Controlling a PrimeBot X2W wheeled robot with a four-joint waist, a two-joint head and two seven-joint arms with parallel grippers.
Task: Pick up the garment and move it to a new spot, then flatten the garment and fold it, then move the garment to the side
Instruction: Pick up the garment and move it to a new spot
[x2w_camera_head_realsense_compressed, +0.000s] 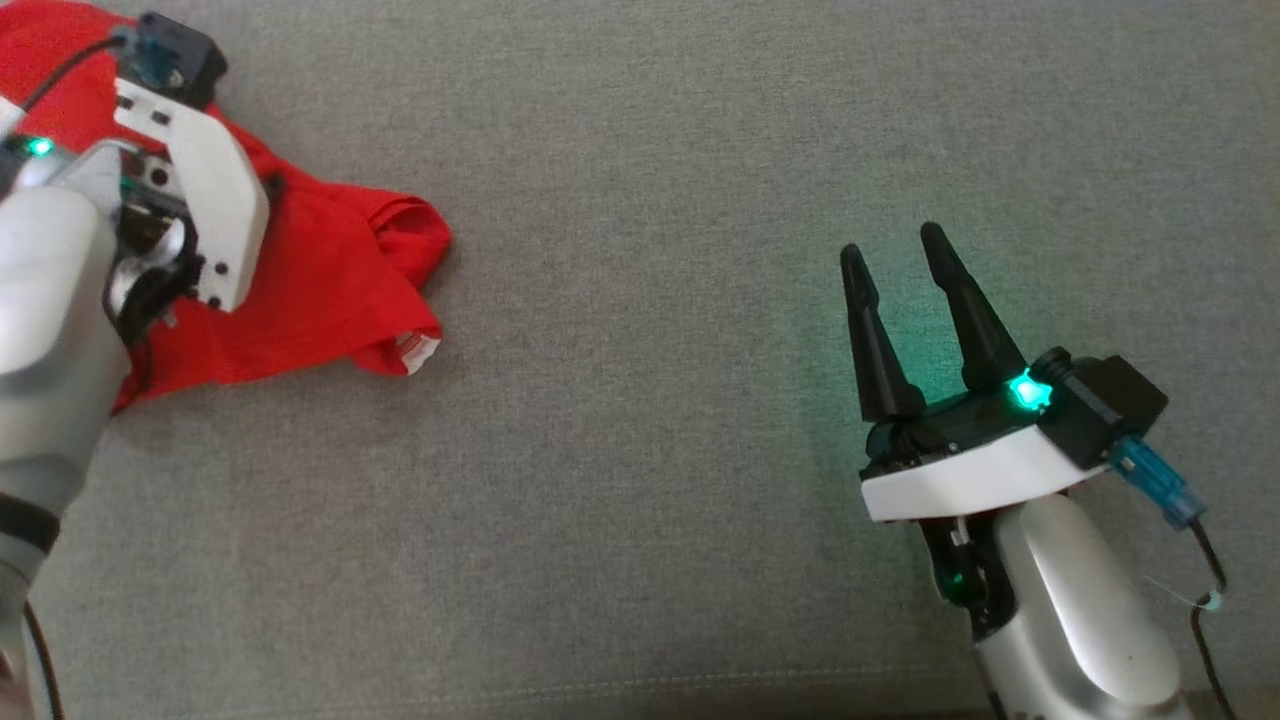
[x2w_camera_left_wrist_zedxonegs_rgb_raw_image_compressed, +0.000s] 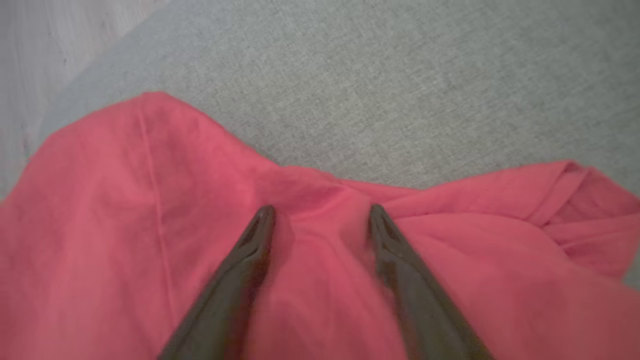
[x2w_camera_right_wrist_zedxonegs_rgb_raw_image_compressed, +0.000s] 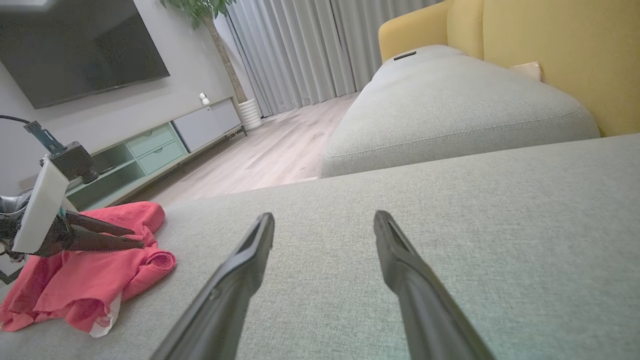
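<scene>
The garment (x2w_camera_head_realsense_compressed: 330, 290) is lying bunched at the cushion's (x2w_camera_head_realsense_compressed: 650, 450) left end. The left gripper (x2w_camera_left_wrist_zedxonegs_rgb_raw_image_compressed: 322, 215) is hanging directly over it, fingers spread, tips aiming into the cloth. The right gripper (x2w_camera_head_realsense_compressed: 895, 245), likewise spread and empty, is sitting well off toward the cushion's right, so the left arm is nearer.

A grey sofa seat (x2w_camera_right_wrist_zedxonegs_rgb_raw_image_compressed: 450, 200) meets a yellow backrest (x2w_camera_right_wrist_zedxonegs_rgb_raw_image_compressed: 550, 50). Beyond lies a pale wood floor (x2w_camera_right_wrist_zedxonegs_rgb_raw_image_compressed: 270, 150), with a wall-mounted television (x2w_camera_right_wrist_zedxonegs_rgb_raw_image_compressed: 80, 45), low cabinet (x2w_camera_right_wrist_zedxonegs_rgb_raw_image_compressed: 165, 140), grey curtains (x2w_camera_right_wrist_zedxonegs_rgb_raw_image_compressed: 310, 45) and potted plant (x2w_camera_right_wrist_zedxonegs_rgb_raw_image_compressed: 226, 57).
</scene>
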